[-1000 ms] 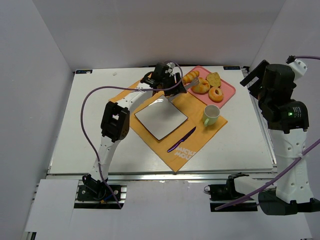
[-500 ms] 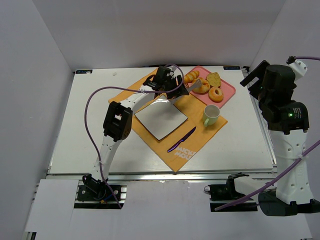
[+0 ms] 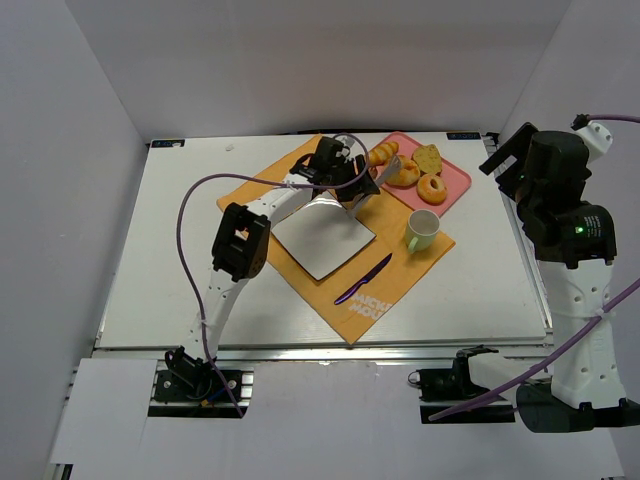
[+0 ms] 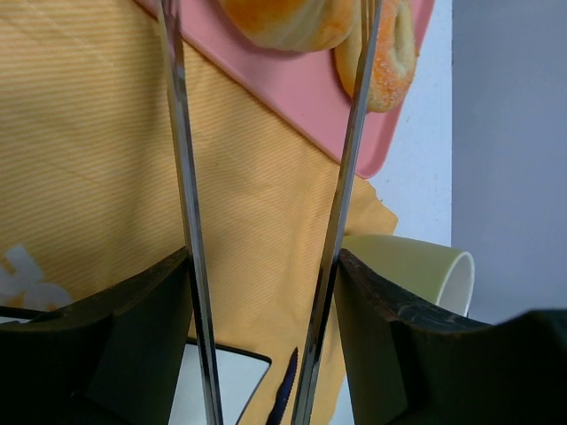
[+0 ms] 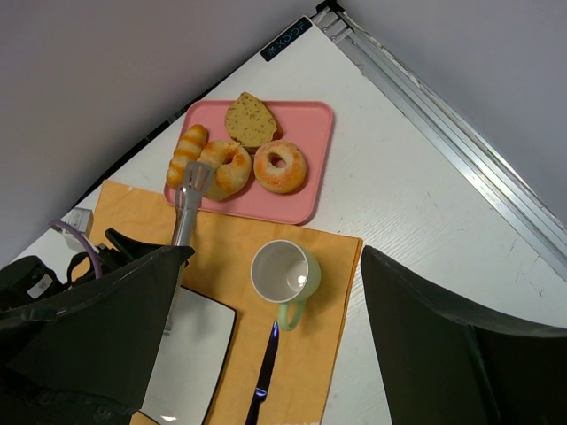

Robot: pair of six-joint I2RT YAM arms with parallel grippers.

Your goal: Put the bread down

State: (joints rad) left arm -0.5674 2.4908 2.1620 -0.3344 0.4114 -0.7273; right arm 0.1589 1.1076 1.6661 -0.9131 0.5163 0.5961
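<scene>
Several breads lie on a pink tray (image 3: 455, 180): a striped roll (image 3: 381, 153), a round bun (image 3: 404, 173), a seeded slice (image 3: 427, 158) and a sugared donut (image 3: 432, 187). My left gripper (image 3: 340, 168) is holding metal tongs (image 3: 372, 180) partly open. In the left wrist view the tong arms (image 4: 182, 177) run up either side of the round bun (image 4: 288, 22), with the donut (image 4: 394, 53) to its right. The tong tips are cut off by the frame. My right gripper (image 5: 275, 354) is open and empty, raised high at the right.
A white square plate (image 3: 322, 238), a pale green mug (image 3: 422, 229) and a purple knife (image 3: 363, 279) sit on an orange placemat (image 3: 390, 290). The mug stands just below the tray's near edge. The right arm's column stands at the table's right edge.
My left wrist has shifted a little to the right, bringing the tong tips further onto the tray at the round bun. The right arm has not moved.
</scene>
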